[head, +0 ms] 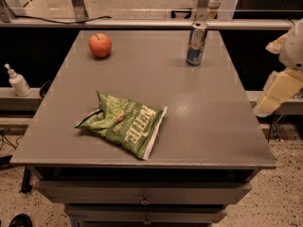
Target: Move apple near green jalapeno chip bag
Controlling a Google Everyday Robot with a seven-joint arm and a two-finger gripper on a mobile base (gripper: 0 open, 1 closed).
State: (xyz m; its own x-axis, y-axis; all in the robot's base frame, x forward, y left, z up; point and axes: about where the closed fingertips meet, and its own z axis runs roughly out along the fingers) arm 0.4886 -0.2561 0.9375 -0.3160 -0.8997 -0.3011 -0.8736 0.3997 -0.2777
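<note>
At far-left tabletop (213,117) corner: apple (100,45), well apart from green jalapeno chip bag (125,124).
Off right edge, end effector (280,92), fully open; could knock round apple rolling.

Grey table (213,122) carries apple (100,45), can (196,44), green chip bag (127,125)

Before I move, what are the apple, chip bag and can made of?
The apple has smooth, faintly glossy red-orange skin; real fruit or plastic, I cannot tell. The green jalapeno chip bag looks like thin foil film, crumpled and creased. The drink can seems metal, with a silvery top. The gripper is off the table to its right.
</note>
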